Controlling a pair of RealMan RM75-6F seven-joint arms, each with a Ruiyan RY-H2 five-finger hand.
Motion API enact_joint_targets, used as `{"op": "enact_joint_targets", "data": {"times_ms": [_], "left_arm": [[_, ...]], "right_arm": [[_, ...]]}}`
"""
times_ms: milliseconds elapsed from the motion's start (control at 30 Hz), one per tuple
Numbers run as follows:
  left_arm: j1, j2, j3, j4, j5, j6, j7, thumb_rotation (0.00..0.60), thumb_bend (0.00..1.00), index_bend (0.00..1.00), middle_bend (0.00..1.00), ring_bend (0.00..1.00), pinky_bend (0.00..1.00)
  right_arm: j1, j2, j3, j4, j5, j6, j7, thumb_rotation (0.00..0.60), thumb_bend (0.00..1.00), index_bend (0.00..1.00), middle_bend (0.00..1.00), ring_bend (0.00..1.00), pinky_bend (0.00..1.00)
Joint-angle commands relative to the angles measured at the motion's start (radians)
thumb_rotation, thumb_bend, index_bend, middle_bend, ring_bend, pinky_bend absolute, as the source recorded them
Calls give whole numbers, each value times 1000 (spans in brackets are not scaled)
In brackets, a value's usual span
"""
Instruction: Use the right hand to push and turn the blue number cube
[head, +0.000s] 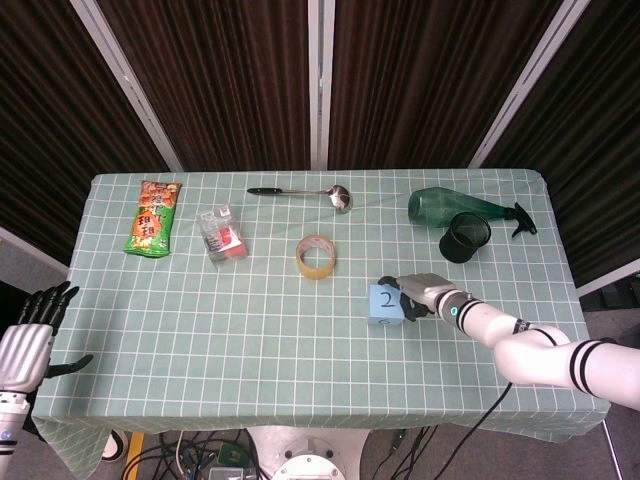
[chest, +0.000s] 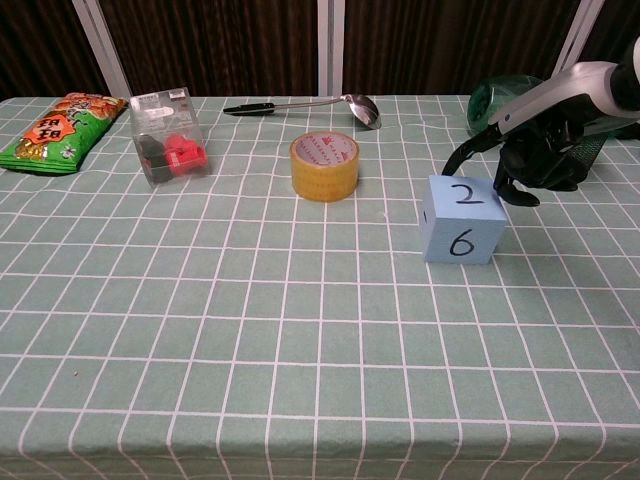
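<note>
The blue number cube (head: 384, 304) (chest: 460, 219) stands right of the table's middle, with 2 on top and 6 on the face toward the chest camera. My right hand (head: 418, 297) (chest: 530, 150) is right behind it on the right, black fingertips (chest: 502, 186) curled down against the cube's right rear edge. It holds nothing. My left hand (head: 28, 340) hangs off the table's left edge, fingers apart and empty; the chest view does not show it.
Yellow tape roll (head: 316, 256) (chest: 324, 165) lies left of the cube. Behind the right hand sit a green spray bottle (head: 456, 207) and a black cup (head: 466, 236). A spoon (head: 300, 192) lies at the back near the middle; a clear box with red parts (head: 221, 234) and a snack bag (head: 153, 216) lie far left.
</note>
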Motion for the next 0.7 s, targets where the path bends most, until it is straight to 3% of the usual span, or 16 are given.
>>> {"op": "enact_joint_targets", "data": {"times_ms": [33, 467, 700], "left_arm": [[0, 1, 0, 1, 0, 0, -1, 600, 0, 46, 0, 0, 5], [9, -2, 0, 23, -6, 7, -25, 600, 0, 46, 0, 0, 5], [12, -7, 0, 37, -4, 11, -39, 600, 0, 46, 0, 0, 5]], "right_arm": [[21, -3, -3, 4, 6, -10, 3, 600, 1000, 82, 1000, 834, 709], [122, -25, -36, 10, 22, -61, 31, 600, 1000, 83, 1000, 838, 709], [138, -23, -44, -3, 10, -70, 51, 600, 1000, 137, 1000, 838, 709]]}}
